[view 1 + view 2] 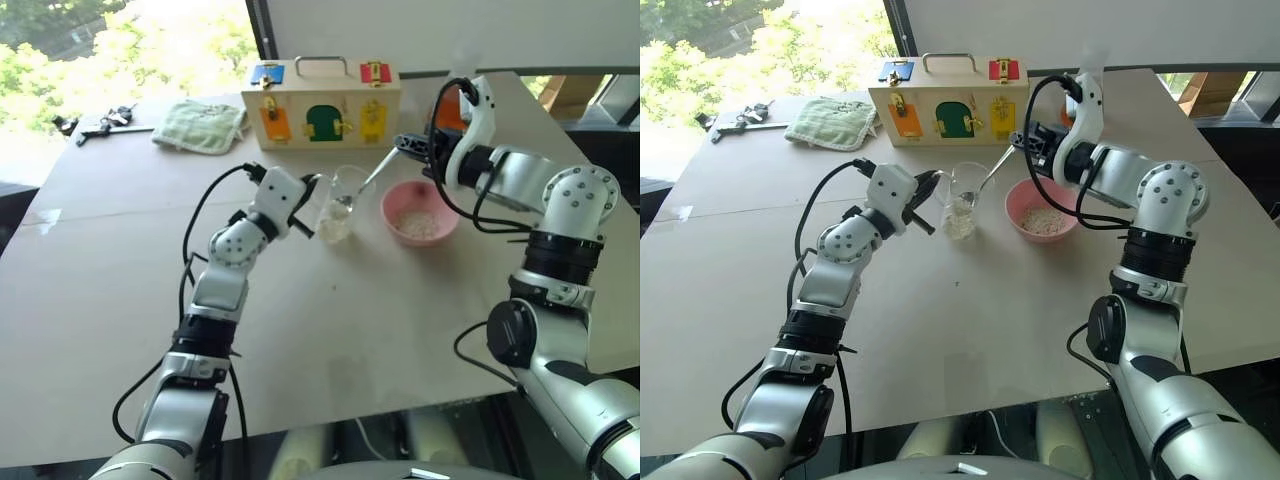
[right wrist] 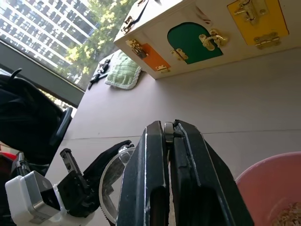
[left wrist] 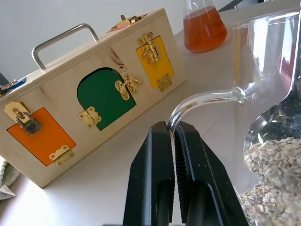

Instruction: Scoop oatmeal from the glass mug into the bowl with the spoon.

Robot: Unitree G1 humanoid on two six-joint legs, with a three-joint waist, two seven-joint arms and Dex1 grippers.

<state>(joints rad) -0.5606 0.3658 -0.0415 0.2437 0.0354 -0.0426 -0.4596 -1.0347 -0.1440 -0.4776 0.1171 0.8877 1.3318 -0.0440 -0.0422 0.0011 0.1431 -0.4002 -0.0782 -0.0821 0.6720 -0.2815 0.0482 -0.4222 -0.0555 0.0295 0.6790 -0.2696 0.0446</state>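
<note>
My left gripper (image 1: 308, 203) is clamped on the curved handle of the glass mug (image 1: 340, 203), both black fingers (image 3: 155, 165) pressed flat against the clear loop. The mug stands upright on the table (image 1: 120, 300), near its middle, with pale oatmeal (image 3: 273, 165) heaped in its lower part. My right gripper (image 1: 408, 146) is closed on the far end of the spoon (image 1: 368, 180), its fingers (image 2: 188, 160) pinching the slim handle between them. The spoon slants down and to the left, from the gripper over the mug's rim, and its oval end lies inside the glass; whether it has reached the flakes is hard to tell through the walls. The pink bowl (image 1: 420, 212) sits just right of the mug, apart from it, holding a thin layer of oatmeal. Beyond both stands a wooden latch box (image 1: 320, 110) with orange, green and yellow doors, a flask of orange liquid (image 3: 203, 26) to its right, and a green cloth (image 1: 200, 125) to its left.
</note>
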